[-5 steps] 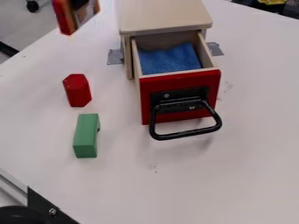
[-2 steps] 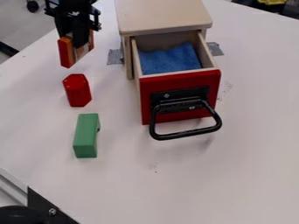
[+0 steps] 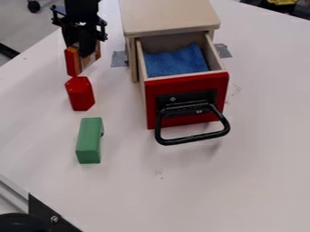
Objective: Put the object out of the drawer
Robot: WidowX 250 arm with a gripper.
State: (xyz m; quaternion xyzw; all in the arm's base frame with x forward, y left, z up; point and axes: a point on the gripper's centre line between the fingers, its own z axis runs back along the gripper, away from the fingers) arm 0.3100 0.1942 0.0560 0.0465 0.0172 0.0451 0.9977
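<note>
I note my black two-finger gripper [image 3: 80, 47] at the far left, pointing down, its fingers apparently pinching a red-and-orange block with a tan face [image 3: 72, 62]; the contact is poorly seen. That block, the task's object, is outside the open wooden drawer with the red front [image 3: 212, 84], left of it. In my view its lower end nearly meets the top of a red faceted block [image 3: 80, 94]; height gap unclear. Nearer lies a green rectangular block [image 3: 89, 140]. A blue cloth [image 3: 176, 61] lies inside the drawer.
</note>
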